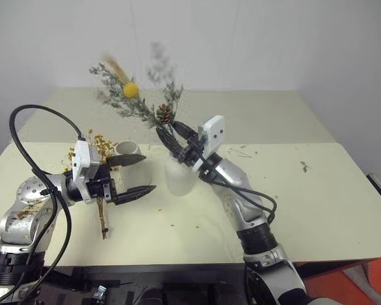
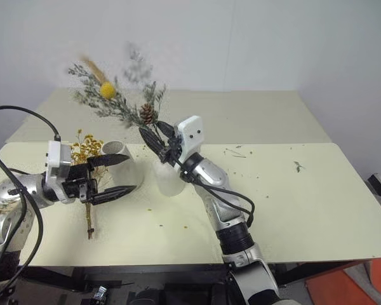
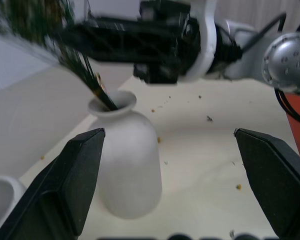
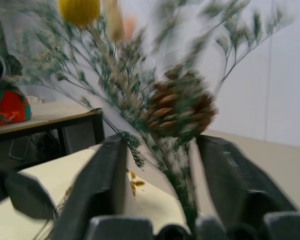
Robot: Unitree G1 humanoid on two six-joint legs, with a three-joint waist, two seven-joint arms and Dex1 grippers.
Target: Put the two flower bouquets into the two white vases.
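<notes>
The grey-green bouquet (image 1: 136, 105) with pine cone and yellow ball leans left, its stems down in the narrow neck of the bottle-shaped white vase (image 1: 178, 178). My right gripper (image 1: 171, 135) sits just above that neck, open, with its fingers (image 4: 107, 175) on either side of the stems (image 4: 177, 175) and a gap showing. The wide cylinder vase (image 1: 128, 149) stands to the left of the bottle vase. The mustard-yellow bouquet (image 1: 99, 145) lies flat on the table beside it. My left gripper (image 1: 148, 173) hangs wide open and level, facing the bottle vase (image 3: 127, 170) from the left.
Small loose sprigs (image 1: 303, 166) and crumbs lie on the cream table (image 1: 317, 210) to the right. A second table (image 1: 254, 108) adjoins at the back. My right arm (image 1: 241, 203) reaches in from the front edge.
</notes>
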